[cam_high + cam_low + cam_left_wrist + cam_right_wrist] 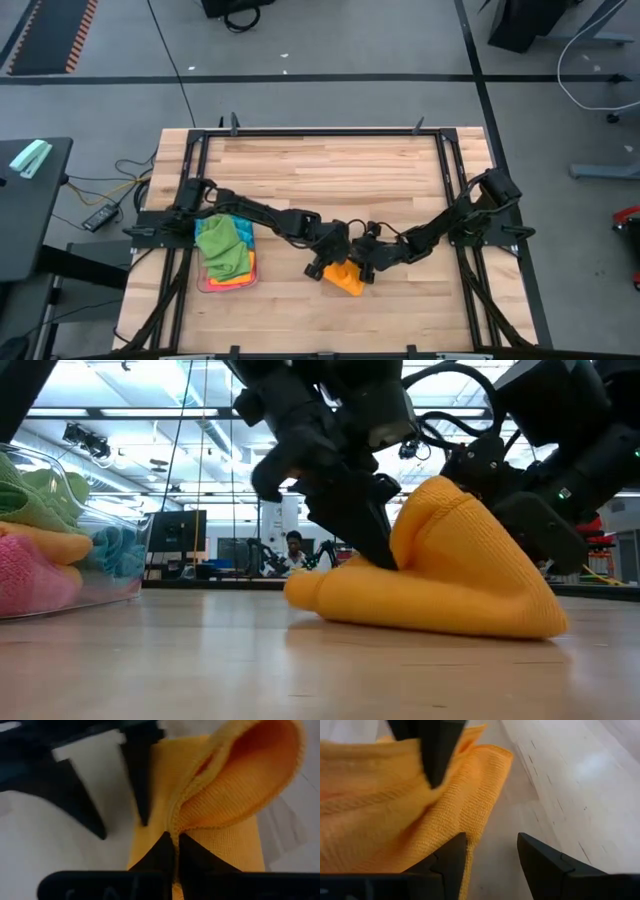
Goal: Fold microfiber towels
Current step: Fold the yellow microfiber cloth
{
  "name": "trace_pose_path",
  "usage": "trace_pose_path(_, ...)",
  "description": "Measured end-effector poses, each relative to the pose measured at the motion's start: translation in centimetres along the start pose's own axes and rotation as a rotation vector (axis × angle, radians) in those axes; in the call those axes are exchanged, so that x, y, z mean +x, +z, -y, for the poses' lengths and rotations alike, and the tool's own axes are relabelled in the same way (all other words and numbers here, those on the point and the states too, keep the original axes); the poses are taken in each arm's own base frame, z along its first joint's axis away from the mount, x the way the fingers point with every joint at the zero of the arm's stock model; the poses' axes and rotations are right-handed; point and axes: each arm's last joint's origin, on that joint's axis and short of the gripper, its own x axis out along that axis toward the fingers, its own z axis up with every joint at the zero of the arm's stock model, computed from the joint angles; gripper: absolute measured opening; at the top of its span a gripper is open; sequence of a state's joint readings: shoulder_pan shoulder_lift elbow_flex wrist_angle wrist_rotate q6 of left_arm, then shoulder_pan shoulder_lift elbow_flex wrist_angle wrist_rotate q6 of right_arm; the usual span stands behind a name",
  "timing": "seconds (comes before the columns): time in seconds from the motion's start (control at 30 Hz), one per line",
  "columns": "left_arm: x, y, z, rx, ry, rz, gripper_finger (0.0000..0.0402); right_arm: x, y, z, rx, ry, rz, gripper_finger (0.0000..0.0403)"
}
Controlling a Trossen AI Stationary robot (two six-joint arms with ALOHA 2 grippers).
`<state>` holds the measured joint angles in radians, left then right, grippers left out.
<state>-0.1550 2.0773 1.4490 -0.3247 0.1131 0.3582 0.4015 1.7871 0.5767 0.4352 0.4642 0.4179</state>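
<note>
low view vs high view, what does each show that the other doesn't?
Only low: a person in the room behind, and the orange microfiber towel's raised, looping fold. Only high: the whole wooden table and both arms reaching in from its sides. Both: the orange towel, the left end effector pinched shut on it, and the clear plastic tray of coloured towels.

Pinching the orange towel

My fingers (pixel 175 851) meet at bottom centre, closed on a raised edge of the orange towel (pixel 235 785), whose fold arches open toward the upper right. The other gripper (pixel 122 820) points down from the upper left, one finger on the cloth.
</note>
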Motion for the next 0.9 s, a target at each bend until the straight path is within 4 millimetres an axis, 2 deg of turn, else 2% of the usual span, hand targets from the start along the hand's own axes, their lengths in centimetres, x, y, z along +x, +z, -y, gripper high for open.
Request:
trace_pose_path(0.1, 0.0, 0.0, -0.5, -0.024, 0.017, 0.012, 0.0019, -0.2, 0.3, -0.1, -0.010, 0.003, -0.030, 0.0188)
trace_pose_path(0.2, -0.1, 0.0, -0.7, -0.059, 0.022, 0.016, 0.0035, -0.3, 0.7, -0.2, -0.024, -0.002, -0.063, 0.0188)
trace_pose_path(0.47, 0.3, -0.1, -0.9, -0.100, 0.037, 0.024, 0.0134, -0.4, 0.8, -0.2, -0.017, 0.003, -0.082, 0.0188)
trace_pose_path(0.67, 0.3, -0.1, -1.0, -0.100, 0.079, 0.013, 0.0199, -1.6, 1.3, 0.1, -0.020, 0.001, -0.108, 0.0188)
trace_pose_path(0.77, 0.3, -0.2, -1.0, -0.098, 0.078, 0.007, 0.0209, -2.5, 1.5, 0.5, -0.009, -0.018, -0.140, 0.0188)
trace_pose_path(0.9, 0.1, -0.1, -1.0, -0.096, 0.079, 0.010, 0.0200, -3.7, 1.9, 0.8, 0.011, -0.032, -0.152, 0.0188)
